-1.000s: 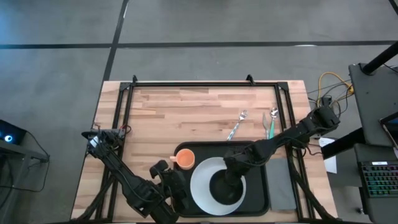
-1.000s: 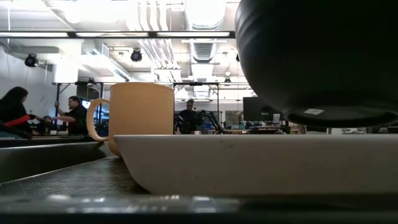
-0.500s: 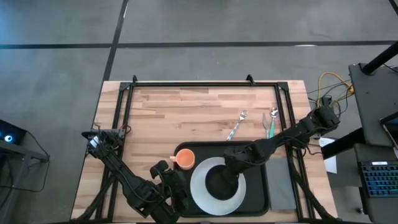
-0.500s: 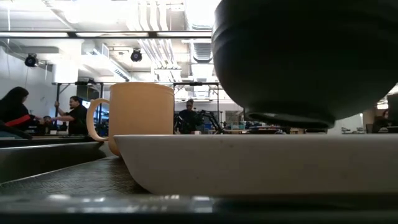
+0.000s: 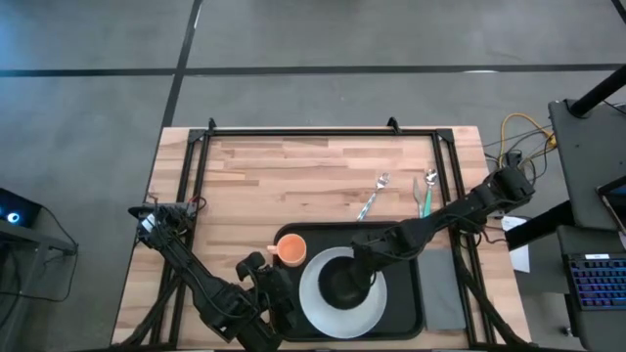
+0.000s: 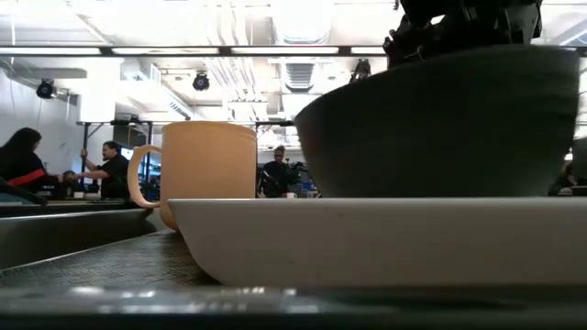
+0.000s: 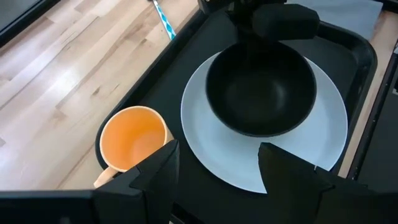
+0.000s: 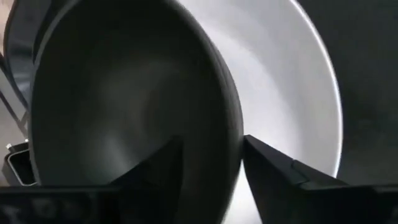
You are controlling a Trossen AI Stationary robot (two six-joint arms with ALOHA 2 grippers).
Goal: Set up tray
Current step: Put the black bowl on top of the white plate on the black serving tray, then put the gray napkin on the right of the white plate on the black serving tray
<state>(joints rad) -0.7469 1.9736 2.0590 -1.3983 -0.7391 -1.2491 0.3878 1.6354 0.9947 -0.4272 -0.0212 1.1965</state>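
A black bowl [image 5: 342,279] sits in the white plate [image 5: 313,305] on the black tray [image 5: 406,293]; in the low view the plate's rim [image 6: 385,238] hides the bowl's base. An orange mug [image 5: 291,249] stands on the tray's far left corner. My right gripper [image 8: 211,171] is open at the bowl's far right rim, one finger inside the bowl and one outside. My left gripper [image 7: 214,168] hangs open over the tray's near left part, holding nothing. My right gripper straddles the bowl's rim [image 8: 229,149] from above, slanting in from the table's far right, with one finger inside the bowl and one finger [image 8: 273,171] outside it. I cannot tell whether either finger touches the wall. The bowl stands upright on the plate.
A grey napkin [image 5: 442,288] lies on the wood just right of the tray. Three pieces of cutlery [image 5: 373,196] [image 5: 427,191] lie beyond the tray toward the far right. A black frame [image 5: 323,132] borders the table's far and side edges.
My right gripper has carried the black bowl a little toward the table's left and far edge and lowered it. The bowl hung clear above the white plate a second ago and now sits in it, upright.
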